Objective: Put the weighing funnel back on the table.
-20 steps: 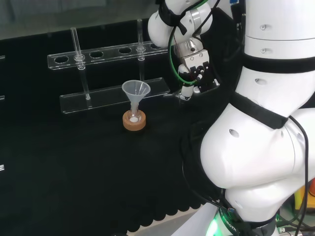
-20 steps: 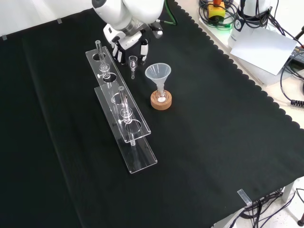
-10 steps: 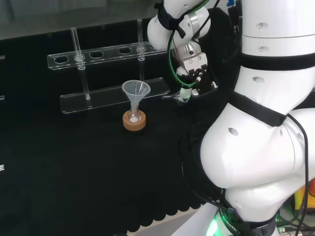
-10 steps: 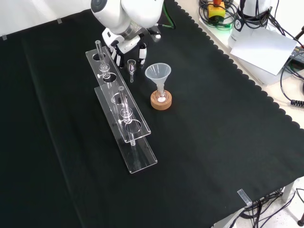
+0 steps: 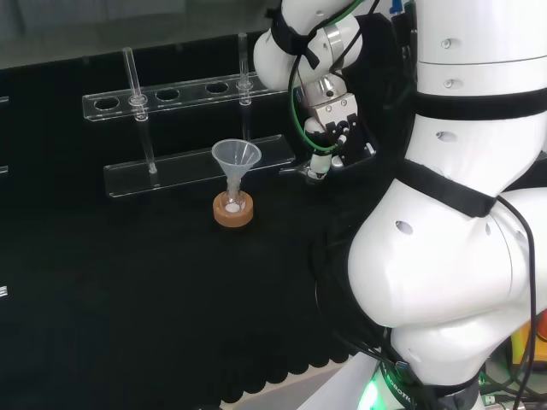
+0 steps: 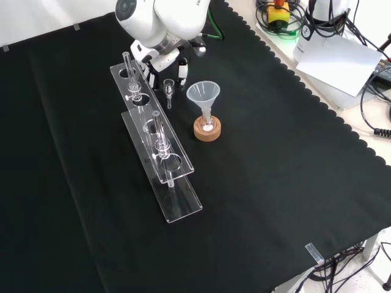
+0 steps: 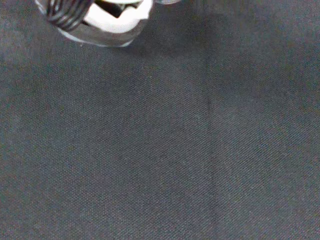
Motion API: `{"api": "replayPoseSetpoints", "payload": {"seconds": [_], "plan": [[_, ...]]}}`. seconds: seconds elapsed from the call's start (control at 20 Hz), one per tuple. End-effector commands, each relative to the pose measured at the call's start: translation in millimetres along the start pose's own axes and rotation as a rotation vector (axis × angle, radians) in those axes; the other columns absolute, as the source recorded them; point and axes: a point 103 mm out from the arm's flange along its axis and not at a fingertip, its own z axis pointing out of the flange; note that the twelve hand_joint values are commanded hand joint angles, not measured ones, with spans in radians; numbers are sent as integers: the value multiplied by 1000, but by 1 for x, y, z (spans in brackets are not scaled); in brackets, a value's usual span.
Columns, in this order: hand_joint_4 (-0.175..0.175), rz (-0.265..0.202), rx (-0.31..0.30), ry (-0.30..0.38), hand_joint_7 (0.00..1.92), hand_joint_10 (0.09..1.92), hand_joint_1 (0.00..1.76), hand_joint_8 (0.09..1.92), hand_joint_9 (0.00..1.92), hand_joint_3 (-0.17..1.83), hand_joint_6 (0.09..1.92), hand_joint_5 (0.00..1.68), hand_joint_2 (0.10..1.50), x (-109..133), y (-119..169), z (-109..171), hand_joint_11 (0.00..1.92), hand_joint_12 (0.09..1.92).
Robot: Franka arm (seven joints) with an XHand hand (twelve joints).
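My hand (image 5: 332,121) hangs low over the black cloth, just right of the clear rack's end in the head view. Its fingers are curled on the weighing funnel (image 5: 299,169), a small clear piece that pokes out to the left of the fingertips. From the front, the weighing funnel (image 6: 168,89) sits under the hand (image 6: 160,59) with its cup up and stem down, close to the cloth, between the rack and the big funnel. The wrist view has cloth close up and a blurred part of the hand (image 7: 100,20).
The big funnel (image 5: 236,158) stands in a small flask on a cork ring (image 5: 233,213), left of the hand in the head view. A clear two-tier rack (image 6: 160,148) with glass tubes lies alongside. Cloth edge, papers and cables (image 6: 342,55) lie at the front view's right.
The hand has moved with the weighing funnel a little left in the head view, nearer the rack's end. The big funnel and rack stayed put.
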Motion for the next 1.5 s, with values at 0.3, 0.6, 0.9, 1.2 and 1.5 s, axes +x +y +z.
{"api": "replayPoseSetpoints", "payload": {"seconds": [0.3, 0.6, 0.9, 1.2, 1.5], "plan": [[175, -12, -5, -16, 615, 462, 1070, 681, 946, 632, 995, 1076, 757, 9, 3, 13, 769, 1165], [175, -13, -12, -19, 621, 462, 1070, 683, 949, 630, 988, 1079, 756, 10, 2, 13, 771, 1162], [175, -20, -17, -22, 589, 469, 1048, 695, 923, 365, 947, 1049, 896, 10, -1, 14, 744, 1176], [72, -18, -18, -41, 498, 539, 962, 714, 806, 678, 842, 778, 650, 5, -16, 14, 657, 1225], [-18, -19, 45, -41, 112, 659, 900, 691, 375, 669, 421, 303, 600, 4, -27, 10, 346, 1338]]}}
